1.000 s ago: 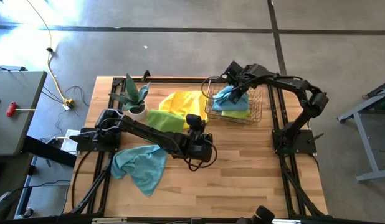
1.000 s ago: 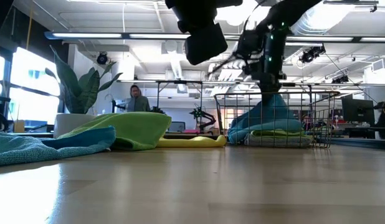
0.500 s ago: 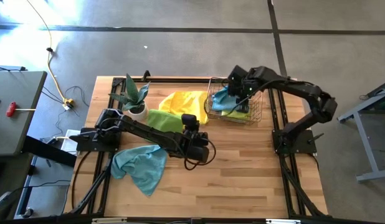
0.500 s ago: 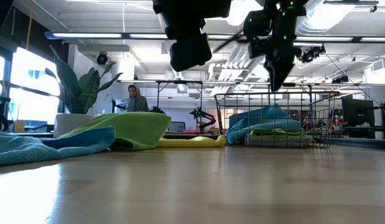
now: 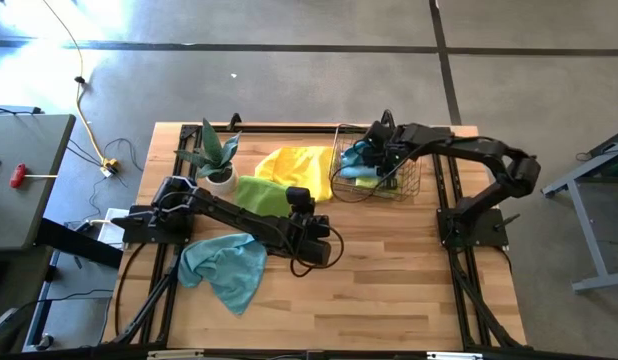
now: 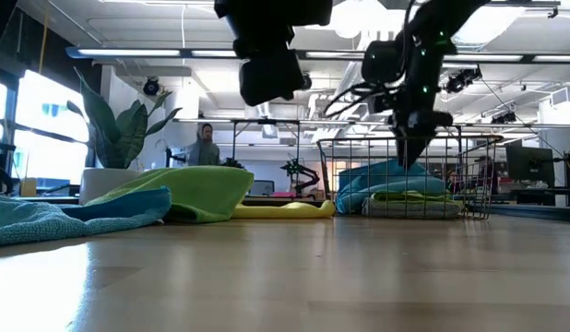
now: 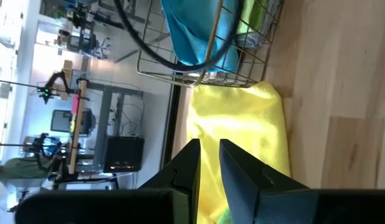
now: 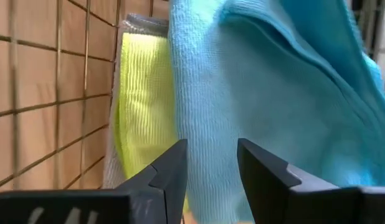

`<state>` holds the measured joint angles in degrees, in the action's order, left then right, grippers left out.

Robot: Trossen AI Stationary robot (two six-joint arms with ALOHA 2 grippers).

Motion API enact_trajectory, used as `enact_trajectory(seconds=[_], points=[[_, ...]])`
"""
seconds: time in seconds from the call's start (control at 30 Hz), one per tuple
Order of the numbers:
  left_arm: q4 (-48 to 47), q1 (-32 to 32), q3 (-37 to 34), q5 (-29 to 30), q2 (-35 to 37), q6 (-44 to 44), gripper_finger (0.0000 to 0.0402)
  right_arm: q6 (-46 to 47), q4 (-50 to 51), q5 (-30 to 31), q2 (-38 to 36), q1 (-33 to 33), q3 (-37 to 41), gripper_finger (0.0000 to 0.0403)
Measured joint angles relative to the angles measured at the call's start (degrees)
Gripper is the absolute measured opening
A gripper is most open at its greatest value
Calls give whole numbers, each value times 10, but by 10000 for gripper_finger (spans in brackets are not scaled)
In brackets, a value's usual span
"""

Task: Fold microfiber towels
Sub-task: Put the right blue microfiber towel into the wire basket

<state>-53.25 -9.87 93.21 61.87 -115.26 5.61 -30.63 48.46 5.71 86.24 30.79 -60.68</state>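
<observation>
Your left gripper [image 5: 307, 215] hangs above the bare middle of the table [image 5: 389, 290], fingers a narrow slit apart and holding nothing. On the boards to its own left lies a loose teal towel [image 5: 227, 266]. Behind it a green towel [image 5: 261, 192] and a yellow towel [image 7: 242, 130] lie spread beside the plant [image 5: 215, 155]. Farthest back, your right gripper [image 8: 211, 163] is down inside the wire basket [image 5: 410, 182], fingers apart with nothing pinched between them, and the blue towel [image 8: 242, 81] lies straight ahead of them (draped over a folded lime cloth [image 8: 139, 106]). So the right arm is the nearer one; push forward into the blue folds.
</observation>
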Motion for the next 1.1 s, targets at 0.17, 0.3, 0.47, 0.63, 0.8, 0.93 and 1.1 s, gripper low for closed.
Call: enact_trajectory(seconds=[0.17, 0.3, 0.47, 0.63, 0.8, 0.93, 1.1], points=[[-1, 0, 0, -17, 0, -2, 51, -24, -74, 2, 0, -3, 59, 131], [-1, 0, 0, -17, 0, -2, 51, -42, -109, 3, 0, -3, 95, 132], [-1, 2, 0, -17, 0, -2, 51, -37, -124, 0, 0, -3, 107, 131], [-1, 2, 0, -17, 0, -3, 51, -14, -122, -31, 0, -3, 104, 131], [-1, 2, 0, -17, 0, -7, 51, -13, -121, -32, 0, -3, 104, 131], [-1, 2, 0, -17, 0, -8, 51, -7, -121, -38, 0, -3, 104, 131], [-1, 2, 0, -17, 0, -8, 51, -3, -122, -41, 0, 0, 103, 125]])
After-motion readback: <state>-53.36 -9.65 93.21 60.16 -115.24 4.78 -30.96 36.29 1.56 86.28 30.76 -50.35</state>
